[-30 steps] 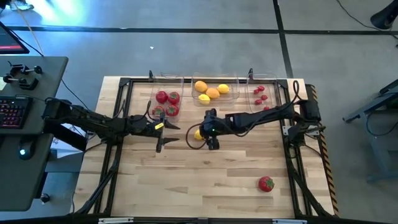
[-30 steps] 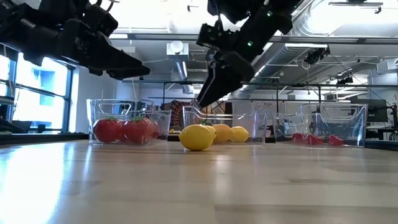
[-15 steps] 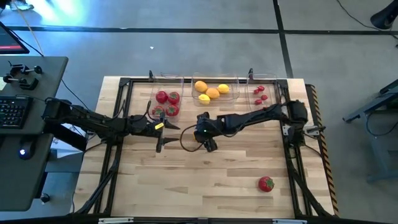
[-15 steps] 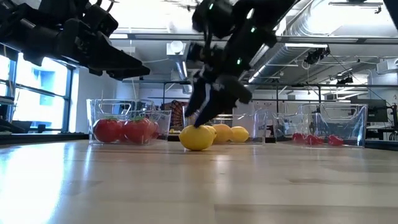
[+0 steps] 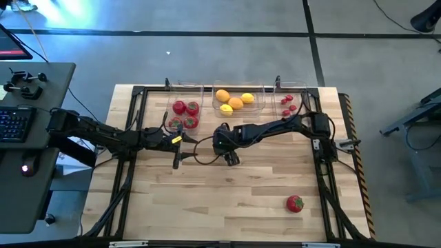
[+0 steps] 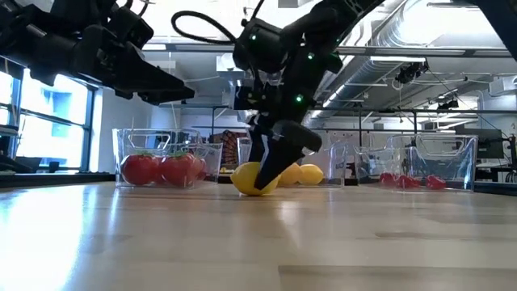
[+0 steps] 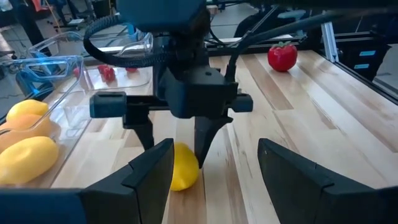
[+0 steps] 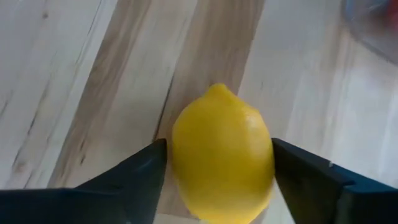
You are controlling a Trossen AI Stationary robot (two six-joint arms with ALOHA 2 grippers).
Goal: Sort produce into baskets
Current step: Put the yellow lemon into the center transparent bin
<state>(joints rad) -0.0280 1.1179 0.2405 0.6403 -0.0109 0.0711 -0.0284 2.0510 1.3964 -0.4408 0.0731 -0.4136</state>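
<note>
- Left gripper [image 5: 177, 156] hovers part open, empty, near the tomato basket [image 5: 185, 88], already stocked.
- Right gripper [image 6: 260, 179] straddles the loose lemon [image 8: 222, 152] mid-table, fingers apart, not yet closed.
- One tomato [image 5: 295, 203] remains unsorted, front right.

Light wood-plank table [image 5: 207, 200]. Three clear bins [image 5: 238, 103] line the far edge. Yellow lemon [image 6: 252, 179] mid-table, red tomato [image 5: 295, 203] near front right.

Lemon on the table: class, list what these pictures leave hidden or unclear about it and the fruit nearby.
- High view: the lemon is hidden under the right gripper.
- Right wrist view: fingers flank the lemon; contact is unclear.
- Low view: tomatoes overlap behind the basket wall; no count.
- Berries: too small to count.
</note>
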